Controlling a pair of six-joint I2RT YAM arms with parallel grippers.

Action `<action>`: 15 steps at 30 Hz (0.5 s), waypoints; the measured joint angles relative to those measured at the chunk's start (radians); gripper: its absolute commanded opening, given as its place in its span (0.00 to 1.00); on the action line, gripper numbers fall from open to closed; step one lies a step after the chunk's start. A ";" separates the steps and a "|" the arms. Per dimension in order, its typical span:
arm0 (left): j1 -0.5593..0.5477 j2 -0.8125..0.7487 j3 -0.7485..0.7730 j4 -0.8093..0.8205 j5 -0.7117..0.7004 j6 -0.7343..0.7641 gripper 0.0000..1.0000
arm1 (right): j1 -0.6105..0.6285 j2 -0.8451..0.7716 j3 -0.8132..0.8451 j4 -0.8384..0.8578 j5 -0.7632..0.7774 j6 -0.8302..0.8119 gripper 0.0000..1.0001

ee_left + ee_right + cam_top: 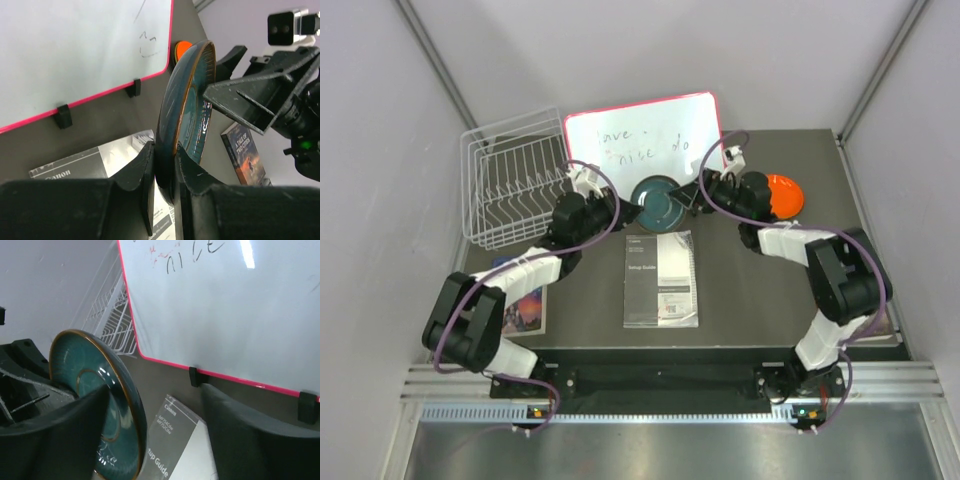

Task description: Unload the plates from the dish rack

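I see the dark teal plate [187,95] at the middle of the top view, held about flat in the air. The left gripper [164,148] is clamped on its left rim, one finger on each face. The right gripper [155,392] comes from the right with its jaws spread wide. The plate's rim is just beside its left finger [55,440]; from these views I cannot tell if they touch.

The room for moving is narrow here. The red-framed whiteboard [645,125] stands just behind the plate at the upper centre, and the two grippers are near each other in front of it. The white dish rack [510,185] is at the upper left, close against the left wall [380,180]. The orange plate [787,192] lies flat at the right, partly under the right arm.

The table [760,290] is dark grey. A setup guide [660,278] lies below the plate, and a book [525,305] lies at the lower left under the left arm. Pale walls close three sides.
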 measured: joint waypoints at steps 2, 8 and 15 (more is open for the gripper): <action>-0.010 0.023 -0.005 0.015 0.007 -0.011 0.00 | 0.001 0.032 0.009 0.035 -0.021 0.019 0.41; -0.009 0.072 -0.010 0.043 0.009 -0.043 0.00 | -0.007 0.088 0.016 0.130 -0.077 0.082 0.05; 0.002 0.100 -0.010 0.114 0.023 -0.095 0.00 | -0.022 0.098 0.022 0.195 -0.106 0.084 0.33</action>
